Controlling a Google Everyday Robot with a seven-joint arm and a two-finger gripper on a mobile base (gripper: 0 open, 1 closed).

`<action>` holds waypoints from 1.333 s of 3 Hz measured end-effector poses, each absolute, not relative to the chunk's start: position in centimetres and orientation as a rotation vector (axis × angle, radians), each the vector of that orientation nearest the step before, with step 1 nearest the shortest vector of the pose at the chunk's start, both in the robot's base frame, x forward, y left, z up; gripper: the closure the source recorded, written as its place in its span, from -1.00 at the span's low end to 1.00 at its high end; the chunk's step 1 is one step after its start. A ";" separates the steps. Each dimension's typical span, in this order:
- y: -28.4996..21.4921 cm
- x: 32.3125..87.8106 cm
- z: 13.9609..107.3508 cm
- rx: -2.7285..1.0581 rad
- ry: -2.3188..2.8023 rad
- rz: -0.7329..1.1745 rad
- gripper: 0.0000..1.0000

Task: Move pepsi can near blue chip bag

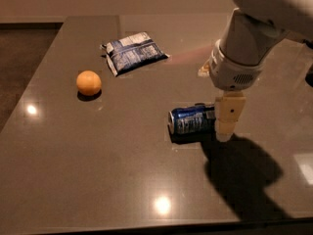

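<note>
The pepsi can (190,120) lies on its side on the dark table, right of centre, its silver rim facing left. The blue chip bag (133,52) lies flat at the table's back, left of centre, well apart from the can. My gripper (226,126) hangs from the white arm at the upper right, pointing down, just over the can's right end. Its cream-coloured finger (228,114) overlaps the can's right end in the view.
An orange ball (89,82) sits at the left, between the bag and the table's near edge. The dark glossy table (98,170) shows light reflections. The arm's shadow falls on the table at the right front. Floor lies beyond the table's left edge.
</note>
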State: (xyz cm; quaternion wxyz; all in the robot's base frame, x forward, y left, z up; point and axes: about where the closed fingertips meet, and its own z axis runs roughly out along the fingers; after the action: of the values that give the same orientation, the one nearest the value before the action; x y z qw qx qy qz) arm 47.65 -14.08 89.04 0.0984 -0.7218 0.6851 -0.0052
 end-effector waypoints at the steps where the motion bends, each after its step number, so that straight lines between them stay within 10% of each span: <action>1: -13.7 47.6 87.7 -2.196 2.017 -0.020 -1.00; 4: -13.4 48.2 86.1 -2.269 2.072 0.032 0.20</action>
State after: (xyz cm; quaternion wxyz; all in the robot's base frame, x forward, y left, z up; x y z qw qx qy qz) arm 48.15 -13.36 86.10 0.0344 -0.7379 0.6739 0.0105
